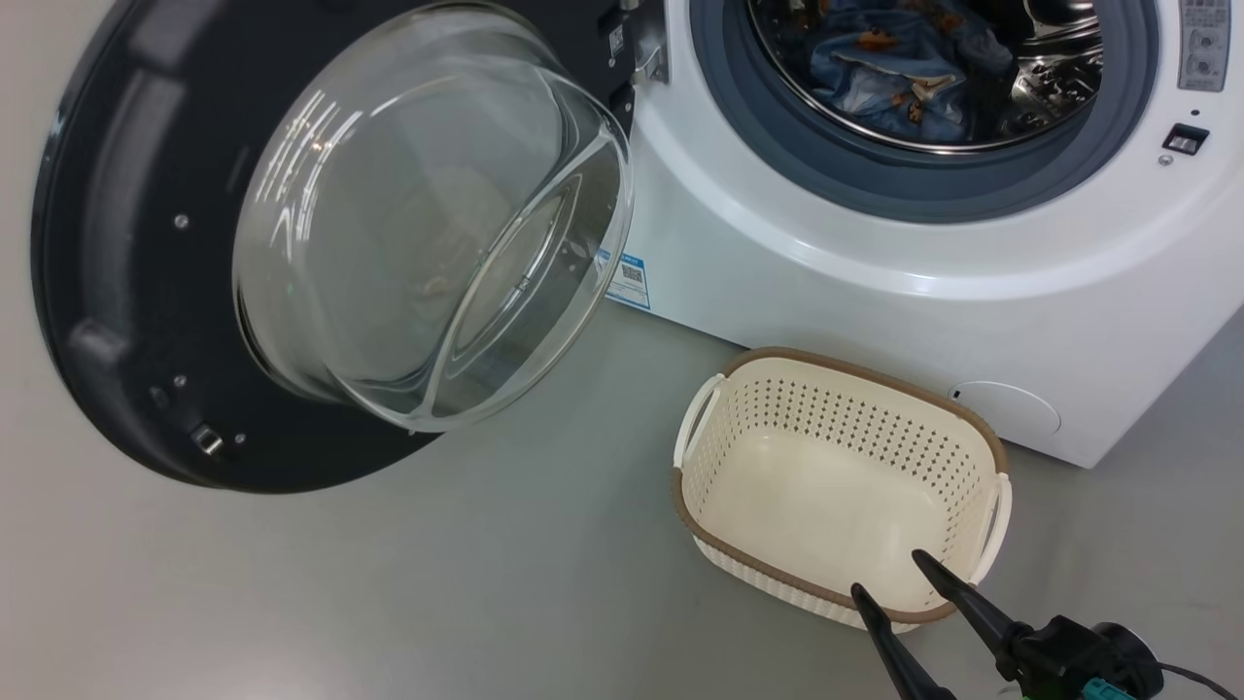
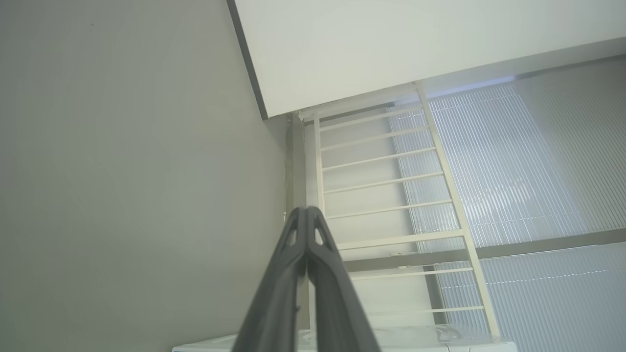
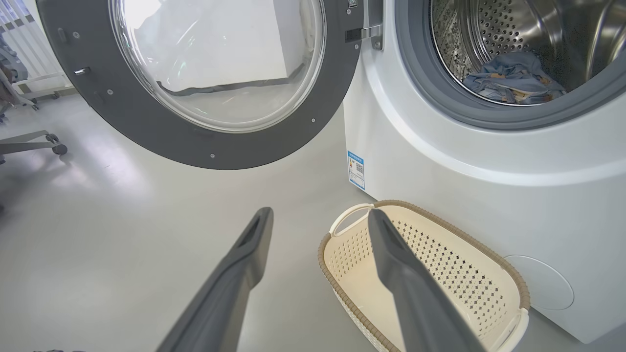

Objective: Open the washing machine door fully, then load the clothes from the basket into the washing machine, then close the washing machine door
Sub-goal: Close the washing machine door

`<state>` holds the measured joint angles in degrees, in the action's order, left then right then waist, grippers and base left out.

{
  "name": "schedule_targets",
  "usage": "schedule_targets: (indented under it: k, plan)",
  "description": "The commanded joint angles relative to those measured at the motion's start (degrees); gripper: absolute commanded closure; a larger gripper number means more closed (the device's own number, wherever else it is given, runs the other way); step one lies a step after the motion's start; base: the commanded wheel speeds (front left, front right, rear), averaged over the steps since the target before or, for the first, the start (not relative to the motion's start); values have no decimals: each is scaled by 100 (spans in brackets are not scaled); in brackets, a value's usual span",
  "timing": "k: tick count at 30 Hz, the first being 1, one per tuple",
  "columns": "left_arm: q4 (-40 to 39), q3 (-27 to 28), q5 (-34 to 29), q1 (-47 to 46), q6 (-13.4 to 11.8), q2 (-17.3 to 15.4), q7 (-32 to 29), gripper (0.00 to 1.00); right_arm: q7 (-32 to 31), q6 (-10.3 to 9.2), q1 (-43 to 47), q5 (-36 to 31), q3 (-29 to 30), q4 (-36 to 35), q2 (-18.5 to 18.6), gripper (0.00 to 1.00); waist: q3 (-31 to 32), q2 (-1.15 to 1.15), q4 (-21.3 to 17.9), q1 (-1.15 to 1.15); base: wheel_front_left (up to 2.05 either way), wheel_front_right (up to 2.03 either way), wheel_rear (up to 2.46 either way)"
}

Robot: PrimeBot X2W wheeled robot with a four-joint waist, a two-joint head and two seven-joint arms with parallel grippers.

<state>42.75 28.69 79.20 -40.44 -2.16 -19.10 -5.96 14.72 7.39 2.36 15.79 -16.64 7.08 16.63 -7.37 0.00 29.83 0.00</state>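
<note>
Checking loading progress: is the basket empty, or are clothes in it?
Empty. The basket has a bare cream floor in the head and right wrist views; the blue clothes lie inside the drum.

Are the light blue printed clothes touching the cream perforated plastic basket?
Apart. The head view shows the light blue printed clothes inside the steel drum, the cream perforated plastic basket empty on the floor.
</note>
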Motion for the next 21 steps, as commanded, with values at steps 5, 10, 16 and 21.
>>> schedule_targets:
  k: [5, 10, 16, 21]
  plan:
    - [173, 14, 81, -320, 182, -399, -333, 100, 28, 10, -40, -42, -103, -149, 140, 0, -93, 0, -68, 0, 0, 0, 0]
    - [415, -31, 168, -448, 391, -436, -592, 100, 28, 10, -11, 5, -99, -120, 184, 0, -76, 0, -162, 0, 0, 0, 0]
    - [631, -44, 274, -519, 631, -444, -831, 100, 28, 10, 16, 55, -126, -106, 236, 0, 5, 0, -334, 0, 0, 0, 0]
    - [702, -53, 398, -517, 797, -428, -1122, 100, 28, 10, 54, 72, -106, -119, 275, 0, 37, 0, -459, 0, 0, 0, 0]
